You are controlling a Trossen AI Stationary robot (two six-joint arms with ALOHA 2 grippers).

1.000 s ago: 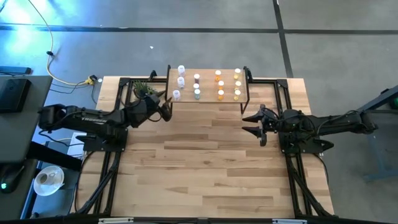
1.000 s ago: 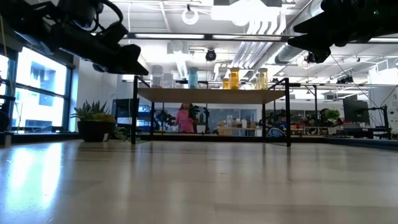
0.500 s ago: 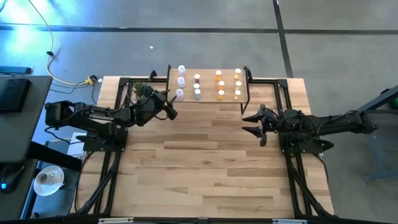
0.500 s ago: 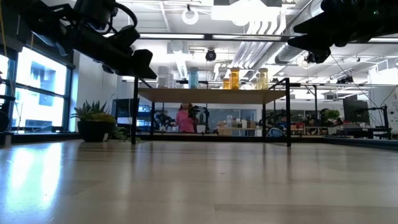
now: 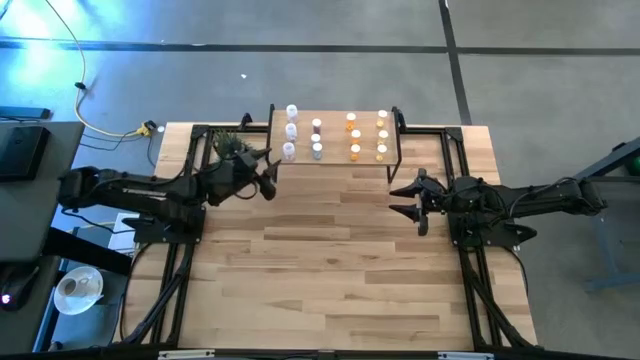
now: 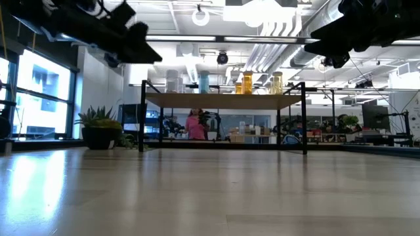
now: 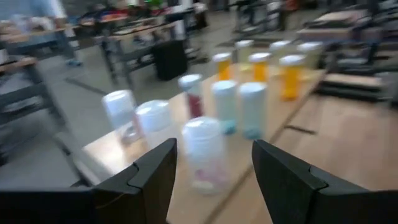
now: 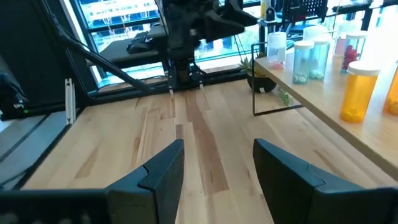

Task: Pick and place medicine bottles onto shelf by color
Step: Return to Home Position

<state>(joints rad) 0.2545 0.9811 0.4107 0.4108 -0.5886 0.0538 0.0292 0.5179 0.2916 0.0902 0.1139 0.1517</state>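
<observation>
Jaws of L gripper (image 5: pixel 268 179) stand spread, empty, nothing btwn them. It hangs above the table (image 5: pixel 330 260) just off the front-left corner of the shelf (image 5: pixel 335 137), not touching it. Its wrist cam looks past both dark fingers (image 7: pixel 146 183) at the nearest clear bottle (image 7: pixel 202 152), upright on that corner, w/ two more clear ones in line behind. R gripper (image 5: pixel 406 201) is likewise spread & empty, raised over the table nr the shelf's front-right leg, tips aimed toward the table's left side. All medicine bottles (image 5: pixel 353 134) in view are on the shelf, upright, in 4 lines of 3 running front to back. From the left: clear/pale, then teal-blue w/ one pink-red, then orange, then yellow. Potted plant (image 5: pixel 228 144) sits on the table just left of the shelf, beyond the L gripper. Low cam has the shelf on thin black legs at the far end, bottles on top, both arms high & clear of the wood. In the bg, a person in a pink top (image 6: pixel 195 126) shows under the shelf board, far off in the room.
</observation>
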